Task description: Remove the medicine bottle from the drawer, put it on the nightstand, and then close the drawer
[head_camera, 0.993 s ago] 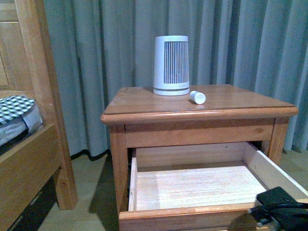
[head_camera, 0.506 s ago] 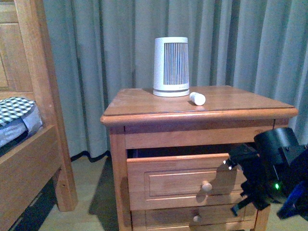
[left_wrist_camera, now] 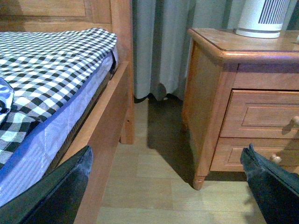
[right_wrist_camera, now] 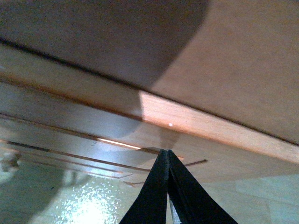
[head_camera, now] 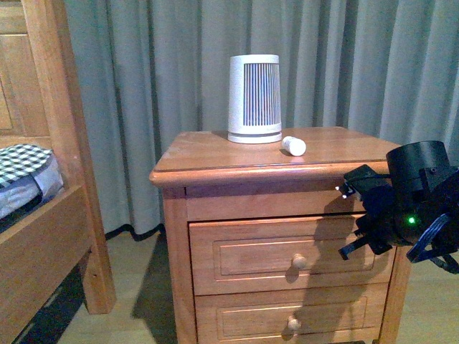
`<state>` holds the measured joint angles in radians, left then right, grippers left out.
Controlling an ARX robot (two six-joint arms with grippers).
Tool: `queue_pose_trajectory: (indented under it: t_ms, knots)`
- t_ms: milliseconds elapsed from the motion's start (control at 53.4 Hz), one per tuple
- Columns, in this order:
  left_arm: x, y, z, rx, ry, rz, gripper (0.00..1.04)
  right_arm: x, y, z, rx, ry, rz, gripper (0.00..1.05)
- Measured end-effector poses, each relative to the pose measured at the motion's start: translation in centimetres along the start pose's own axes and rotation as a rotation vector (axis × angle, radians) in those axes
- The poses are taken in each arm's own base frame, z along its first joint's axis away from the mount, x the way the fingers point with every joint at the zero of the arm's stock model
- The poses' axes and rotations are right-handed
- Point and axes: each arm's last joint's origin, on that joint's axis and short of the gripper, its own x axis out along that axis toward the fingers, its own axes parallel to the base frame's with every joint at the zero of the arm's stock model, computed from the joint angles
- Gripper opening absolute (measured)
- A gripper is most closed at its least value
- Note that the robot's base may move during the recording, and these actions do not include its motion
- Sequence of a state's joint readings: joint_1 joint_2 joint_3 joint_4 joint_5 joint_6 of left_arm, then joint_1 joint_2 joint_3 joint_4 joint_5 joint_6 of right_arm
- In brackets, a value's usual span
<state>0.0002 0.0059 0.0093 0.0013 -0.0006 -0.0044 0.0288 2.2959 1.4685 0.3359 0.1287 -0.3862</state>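
The small white medicine bottle (head_camera: 294,145) lies on its side on top of the nightstand (head_camera: 215,154), just right of a tall white ribbed device (head_camera: 254,98). The upper drawer (head_camera: 244,251) sits flush in the cabinet, its round knob (head_camera: 297,261) showing. My right gripper (head_camera: 347,190) is shut with nothing in it, its tips at the drawer front's upper right corner. In the right wrist view the closed fingertips (right_wrist_camera: 164,152) rest against the wood. My left gripper (left_wrist_camera: 166,186) hangs open and empty low over the floor, between the bed and the nightstand (left_wrist_camera: 210,88).
A wooden bed frame (head_camera: 50,236) with checked bedding (left_wrist_camera: 51,70) stands to the left. Grey curtains (head_camera: 165,86) hang behind. The lower drawer (head_camera: 237,319) is shut. A strip of wooden floor (left_wrist_camera: 149,172) runs between the bed and the cabinet.
The upper drawer went from fully pulled out to flush shut. My right arm rose from the drawer's front edge and moved forward with it. The bottle stayed put.
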Motion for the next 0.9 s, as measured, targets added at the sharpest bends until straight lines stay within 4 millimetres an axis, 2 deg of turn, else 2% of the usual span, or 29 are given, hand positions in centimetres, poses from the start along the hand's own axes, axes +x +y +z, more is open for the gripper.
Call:
queue_pose_trajectory:
  t_ms: [206,375,487,600,656,693,712,731,787,806,843,900]
  knots:
    - [0.0,0.0,0.0,0.0,0.0,0.0,0.98,-0.4,-0.3,-0.3,0.057,-0.023,0.022,0.03]
    - [0.0,0.0,0.0,0.0,0.0,0.0,0.98,-4.8,-0.7,0.1,0.261,-0.035,0.149,0.03]
    - [0.0,0.0,0.0,0.0,0.0,0.0,0.98,-9.6,-1.4,0.8,0.449,-0.081,0.265,0.03]
    - [0.0,0.0,0.0,0.0,0.0,0.0,0.98,-15.7,-3.1,1.3,0.593,-0.169,0.369,0.03]
    - [0.0,0.0,0.0,0.0,0.0,0.0,0.98,-19.6,-4.4,1.3,0.651,-0.225,0.403,0.11]
    - [0.0,0.0,0.0,0.0,0.0,0.0,0.98,-21.5,-4.9,1.1,0.666,-0.242,0.404,0.16]
    - [0.0,0.0,0.0,0.0,0.0,0.0,0.98,-22.8,-5.2,1.0,0.674,-0.254,0.403,0.2]
    - [0.0,0.0,0.0,0.0,0.0,0.0,0.98,-24.1,-5.3,0.8,0.661,-0.289,0.361,0.19]
    - [0.0,0.0,0.0,0.0,0.0,0.0,0.98,-27.8,-5.4,-0.3,0.594,-0.403,0.169,0.09]
    - [0.0,0.0,0.0,0.0,0.0,0.0,0.98,-28.4,-5.2,-0.5,0.581,-0.411,0.148,0.07]
    - [0.0,0.0,0.0,0.0,0.0,0.0,0.98,-30.8,-4.5,-1.8,0.542,-0.416,0.068,0.02]
    - [0.0,0.0,0.0,0.0,0.0,0.0,0.98,-33.8,-3.2,-4.4,0.488,-0.398,0.047,0.03]
